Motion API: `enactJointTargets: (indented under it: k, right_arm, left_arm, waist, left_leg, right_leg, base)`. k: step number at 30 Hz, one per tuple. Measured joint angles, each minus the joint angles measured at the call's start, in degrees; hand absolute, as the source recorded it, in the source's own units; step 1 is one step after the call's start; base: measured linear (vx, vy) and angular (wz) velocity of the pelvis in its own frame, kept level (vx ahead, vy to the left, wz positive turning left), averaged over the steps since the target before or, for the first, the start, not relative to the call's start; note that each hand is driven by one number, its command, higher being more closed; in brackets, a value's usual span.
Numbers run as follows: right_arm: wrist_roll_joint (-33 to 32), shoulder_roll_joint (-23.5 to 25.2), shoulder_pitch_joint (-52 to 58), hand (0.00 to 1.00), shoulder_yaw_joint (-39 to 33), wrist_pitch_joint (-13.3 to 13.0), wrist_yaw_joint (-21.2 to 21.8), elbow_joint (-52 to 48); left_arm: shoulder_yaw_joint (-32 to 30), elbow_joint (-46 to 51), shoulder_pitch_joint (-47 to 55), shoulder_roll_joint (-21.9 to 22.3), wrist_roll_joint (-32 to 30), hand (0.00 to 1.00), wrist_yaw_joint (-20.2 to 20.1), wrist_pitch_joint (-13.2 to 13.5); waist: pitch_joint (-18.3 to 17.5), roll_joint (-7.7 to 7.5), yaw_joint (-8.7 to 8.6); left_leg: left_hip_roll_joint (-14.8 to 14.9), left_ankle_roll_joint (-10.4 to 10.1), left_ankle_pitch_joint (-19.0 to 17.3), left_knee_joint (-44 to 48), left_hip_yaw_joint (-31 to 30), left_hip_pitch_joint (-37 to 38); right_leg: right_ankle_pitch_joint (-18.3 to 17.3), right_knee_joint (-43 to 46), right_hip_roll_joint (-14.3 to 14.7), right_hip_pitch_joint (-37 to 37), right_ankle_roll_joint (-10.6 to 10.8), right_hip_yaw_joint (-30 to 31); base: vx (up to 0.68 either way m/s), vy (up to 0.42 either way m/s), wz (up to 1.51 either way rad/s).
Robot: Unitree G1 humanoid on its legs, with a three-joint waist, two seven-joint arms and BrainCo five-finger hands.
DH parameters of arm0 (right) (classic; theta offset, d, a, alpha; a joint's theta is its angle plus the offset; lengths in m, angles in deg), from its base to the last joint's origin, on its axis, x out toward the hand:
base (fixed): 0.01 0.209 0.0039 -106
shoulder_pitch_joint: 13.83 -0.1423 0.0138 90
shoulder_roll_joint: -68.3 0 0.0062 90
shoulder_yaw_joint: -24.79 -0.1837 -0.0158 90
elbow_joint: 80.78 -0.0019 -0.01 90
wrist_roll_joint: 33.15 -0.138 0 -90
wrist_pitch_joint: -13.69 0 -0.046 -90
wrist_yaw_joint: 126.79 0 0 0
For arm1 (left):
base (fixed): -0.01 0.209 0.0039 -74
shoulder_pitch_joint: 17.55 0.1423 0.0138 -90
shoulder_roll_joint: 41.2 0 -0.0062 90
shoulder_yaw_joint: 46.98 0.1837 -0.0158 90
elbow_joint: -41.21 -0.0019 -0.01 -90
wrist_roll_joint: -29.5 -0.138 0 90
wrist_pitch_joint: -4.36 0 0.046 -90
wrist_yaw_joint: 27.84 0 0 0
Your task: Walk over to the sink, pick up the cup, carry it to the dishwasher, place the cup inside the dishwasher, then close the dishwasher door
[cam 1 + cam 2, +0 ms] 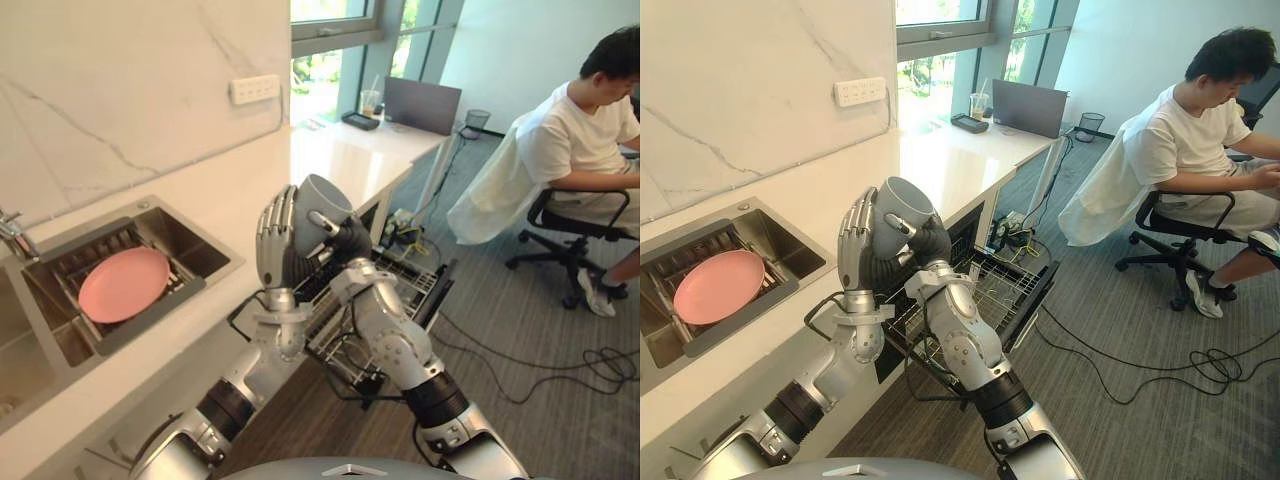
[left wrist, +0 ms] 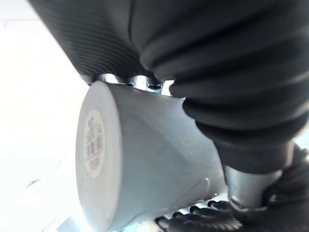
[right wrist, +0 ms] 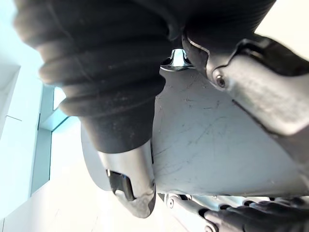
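A grey cup [image 1: 322, 200] is held up in the air between both hands, tilted with its mouth toward me, above the counter's end. My left hand [image 1: 274, 245] stands upright on the cup's left side, fingers bent round its wall; the left wrist view shows the cup's labelled base [image 2: 94, 142]. My right hand [image 1: 345, 245] grips it from the right, with a finger across the rim and its thumb [image 3: 130, 179] on the cup's wall [image 3: 217, 145]. Just below and beyond the hands, the dishwasher's wire rack [image 1: 400, 275] is pulled out over the open door [image 1: 440, 290].
A steel sink [image 1: 195, 245] in the white counter at left holds a pink plate [image 1: 123, 283]; a faucet [image 1: 12, 232] stands at its far left. A person on an office chair [image 1: 580, 150] sits at right, beside a desk with a laptop [image 1: 420, 103]. Cables lie on the carpet [image 1: 590, 360].
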Motion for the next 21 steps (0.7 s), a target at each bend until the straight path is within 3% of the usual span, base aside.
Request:
enactJointTargets:
  k: [5,9,13,15,18,20,21]
  right_arm:
    - [9.0,1.3,0.0,1.00,-1.3,-0.6,-5.1,0.5]
    - [11.3,1.4,-1.6,1.00,-4.7,-1.0,-7.2,1.7]
    - [15.3,1.8,-3.3,1.00,-11.9,-5.4,-11.3,1.5]
    - [15.6,1.7,-3.3,1.00,-14.7,-6.3,-12.7,1.5]
    - [16.1,0.1,-2.3,1.00,-19.4,-6.9,-14.1,1.4]
    - [18.1,-0.9,-0.5,1.00,-21.8,-6.9,-14.1,1.1]
    - [18.7,-1.5,1.0,1.00,-23.3,-6.8,-13.6,0.8]
  left_arm:
    - [0.5,-3.4,0.4,0.0,0.3,0.00,0.2,0.5]
    - [1.9,-5.4,3.1,-0.1,0.2,0.00,-0.2,0.5]
    - [1.7,-6.0,4.4,-0.5,0.2,0.00,-0.6,-0.7]
    - [0.1,-5.9,4.4,-1.0,-0.3,0.00,-0.9,-0.7]
    - [-2.9,-5.6,4.4,-1.6,1.4,0.00,-4.8,0.1]
    - [-2.8,-4.5,4.8,-2.3,4.8,0.00,-7.9,1.7]
    - [-3.2,-3.0,5.8,-2.4,7.7,0.00,-10.5,3.9]
  waist:
    - [0.0,0.00,-0.03]
    - [0.0,-0.01,-0.16]
    - [0.1,-0.14,-0.35]
    - [0.2,-0.14,-0.41]
    - [0.9,-0.28,-0.87]
    - [1.2,-0.39,-1.06]
    - [1.5,-0.41,-1.30]
  left_leg:
    - [0.1,-0.1,0.2,0.0,-0.2,-0.8]
    - [0.3,-0.2,0.3,0.0,-0.1,-0.9]
    - [0.5,-0.2,0.2,0.0,0.0,-0.8]
    - [0.3,-0.2,0.2,0.0,0.4,-0.6]
    - [0.1,-0.2,0.1,0.0,0.8,-0.6]
    - [0.1,-0.2,0.0,0.0,0.9,-0.6]
    - [0.1,-0.2,-0.1,0.0,1.1,-0.6]
  right_leg:
    - [0.5,-0.9,0.1,-0.1,-0.5,0.0]
    - [0.8,-1.3,0.3,-0.2,-0.7,0.2]
    - [0.8,-1.4,0.4,-0.1,-0.7,0.4]
    - [0.6,-1.3,0.4,-0.2,-0.5,0.8]
    - [0.5,-1.2,0.4,-0.6,-0.2,1.1]
    - [0.4,-1.2,0.4,-0.6,-0.1,1.2]
    - [0.4,-1.2,0.4,-0.6,-0.1,1.2]
  base:
    - [-0.01,-0.001,0.01]
    - [0.00,0.000,0.00]
    - [0.00,0.000,0.00]
    - [-0.02,0.005,-0.09]
    - [-0.01,0.003,-0.06]
    - [0.00,0.000,-0.02]
    - [0.01,-0.001,-0.04]
